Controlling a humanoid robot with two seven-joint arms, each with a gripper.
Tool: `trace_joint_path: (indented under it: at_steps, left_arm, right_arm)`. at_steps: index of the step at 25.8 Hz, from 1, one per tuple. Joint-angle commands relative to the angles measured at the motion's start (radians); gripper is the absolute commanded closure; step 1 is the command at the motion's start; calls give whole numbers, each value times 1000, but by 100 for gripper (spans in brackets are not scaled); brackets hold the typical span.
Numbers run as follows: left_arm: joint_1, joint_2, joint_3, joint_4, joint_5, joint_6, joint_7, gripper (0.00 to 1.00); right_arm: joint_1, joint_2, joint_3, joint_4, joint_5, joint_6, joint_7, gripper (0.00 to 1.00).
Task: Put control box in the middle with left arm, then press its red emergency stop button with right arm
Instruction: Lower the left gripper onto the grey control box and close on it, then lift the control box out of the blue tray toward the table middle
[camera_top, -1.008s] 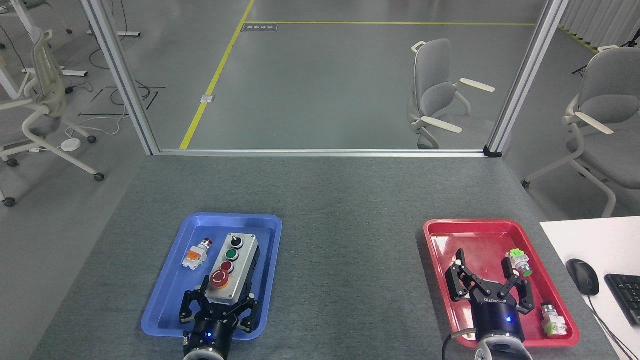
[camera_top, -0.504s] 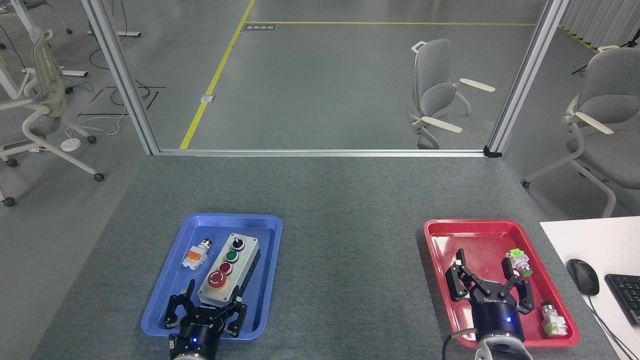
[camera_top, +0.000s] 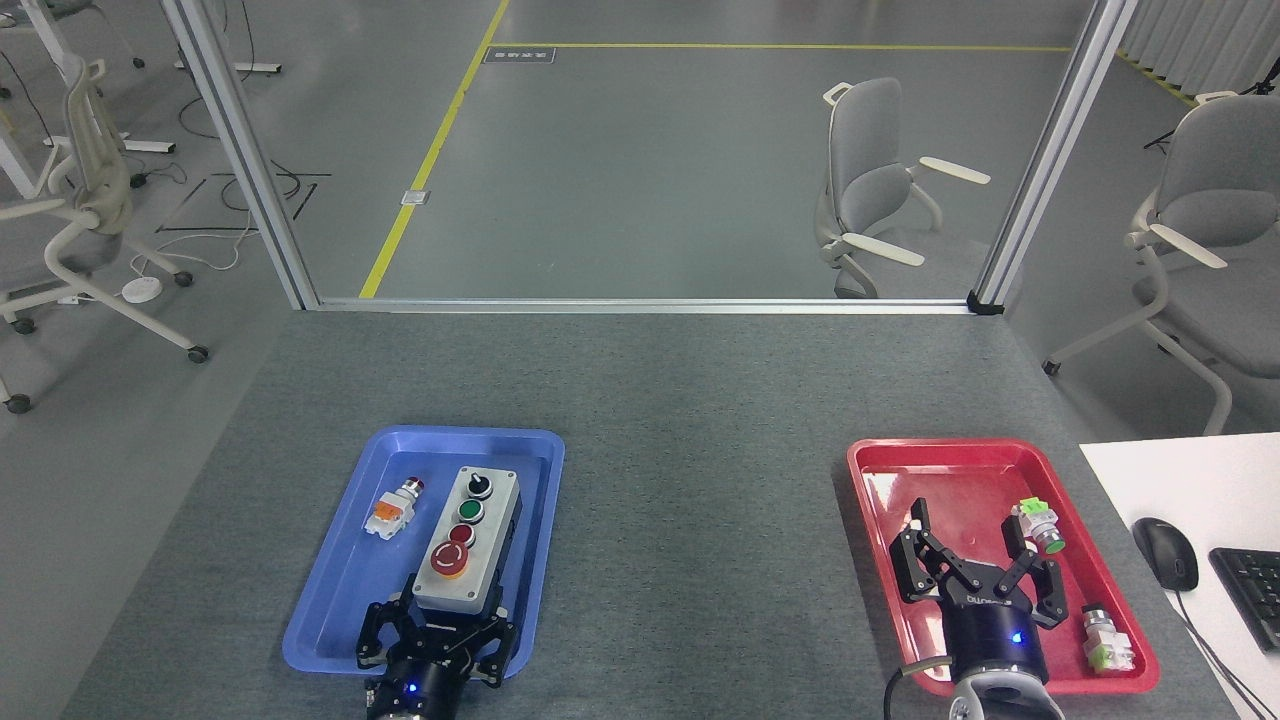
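Grey-lidded control box (camera_top: 467, 545) carries four inline controls.

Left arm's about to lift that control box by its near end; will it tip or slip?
The control box looks rigid. Held only at its near end by the left gripper, its long far end may sag. Its smooth lid could slip.

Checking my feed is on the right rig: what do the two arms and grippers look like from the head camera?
Both look alike. The left gripper and right gripper are black, with linked, open-frame fingers on a round black body carrying a small blue light. The right one has pale lettering on its palm, too small to read, a light grey wrist section below it and a black cable at its left side. The left's wrist is mostly out of frame.
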Motion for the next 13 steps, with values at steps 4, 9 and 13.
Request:
trace_joint_path:
  at_steps: [4, 9, 13]
  left_arm:
    - [-60, -23, -3, 46, 1, -24, -2, 2]
    - [-83, -22, -3, 89, 1, -25, -10, 17]
    - [-83, -17, -3, 124, 1, -59, -15, 44]
  right_arm:
    - [0, -1, 0, 0, 0, 0, 0, 1]
    - [0, -1, 0, 0, 0, 0, 0, 1]
    - [1, -1, 0, 0, 0, 0, 0, 1]
